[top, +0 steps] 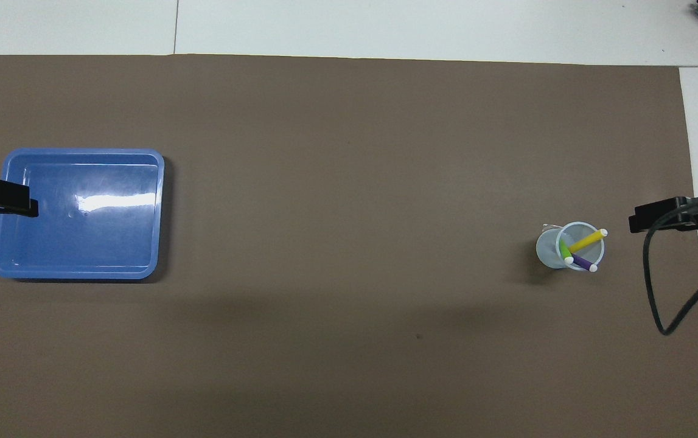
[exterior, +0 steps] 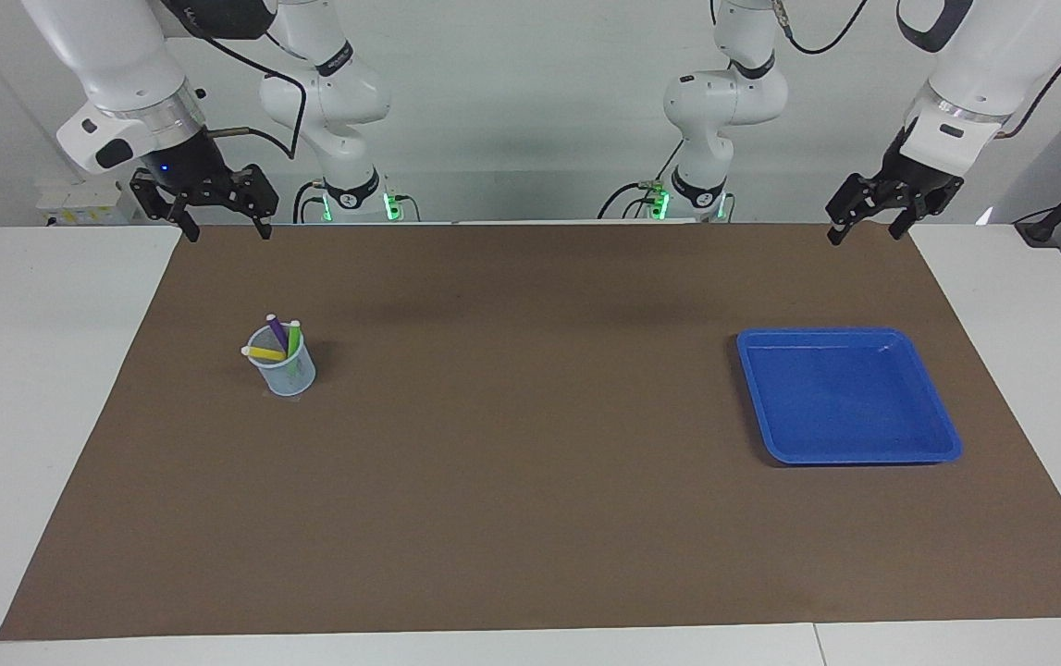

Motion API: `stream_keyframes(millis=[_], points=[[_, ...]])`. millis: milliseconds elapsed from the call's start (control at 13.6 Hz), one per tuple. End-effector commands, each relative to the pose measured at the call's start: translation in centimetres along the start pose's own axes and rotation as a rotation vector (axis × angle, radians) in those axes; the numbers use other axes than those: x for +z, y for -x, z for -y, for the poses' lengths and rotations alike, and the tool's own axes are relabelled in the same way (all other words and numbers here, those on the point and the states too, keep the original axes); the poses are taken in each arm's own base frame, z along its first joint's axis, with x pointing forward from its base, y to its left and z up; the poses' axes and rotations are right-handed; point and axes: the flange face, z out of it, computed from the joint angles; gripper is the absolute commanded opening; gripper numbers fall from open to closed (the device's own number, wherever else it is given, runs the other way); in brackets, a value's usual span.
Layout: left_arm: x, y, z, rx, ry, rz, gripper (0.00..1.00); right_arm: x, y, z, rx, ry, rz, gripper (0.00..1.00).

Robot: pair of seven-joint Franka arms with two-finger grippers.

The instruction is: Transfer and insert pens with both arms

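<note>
Right pincer [exterior: 220, 217] raised over right arm's end of mat, fingers spread, grasping nothing. Left pincer [exterior: 870, 220] raised over opposite end of mat, likewise spread and empty. Three pens, yellow pen [exterior: 265, 352], purple pen [exterior: 277, 332], green pen [exterior: 293, 339], stand tilted in pale cup [exterior: 285, 370] on brown mat [exterior: 530, 518], toward right arm's end of table, well apart from both pincers. Blue tray [exterior: 942, 435] lies toward left arm's end of table.
</note>
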Motion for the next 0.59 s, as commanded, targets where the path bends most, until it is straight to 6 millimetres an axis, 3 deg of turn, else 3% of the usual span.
stream_keyframes(millis=[0,73,220,514], points=[[-0.1,-0.1,0.1,0.006,0.012,-0.002,1.00,-2.6,1.8,-0.1,-0.018,-0.027,-0.066,1.00],[-0.1,-0.1,0.1,0.005,0.012,-0.004,1.00,-3.6,2.5,-0.1,-0.019,-0.026,-0.081,1.00],[-0.1,-0.1,0.1,0.006,0.012,-0.002,1.00,-3.4,2.4,-0.1,-0.016,-0.030,-0.083,1.00],[-0.2,0.0,0.1,0.006,0.011,-0.002,1.00,1.6,1.2,-0.6,-0.007,-0.031,-0.061,1.00]])
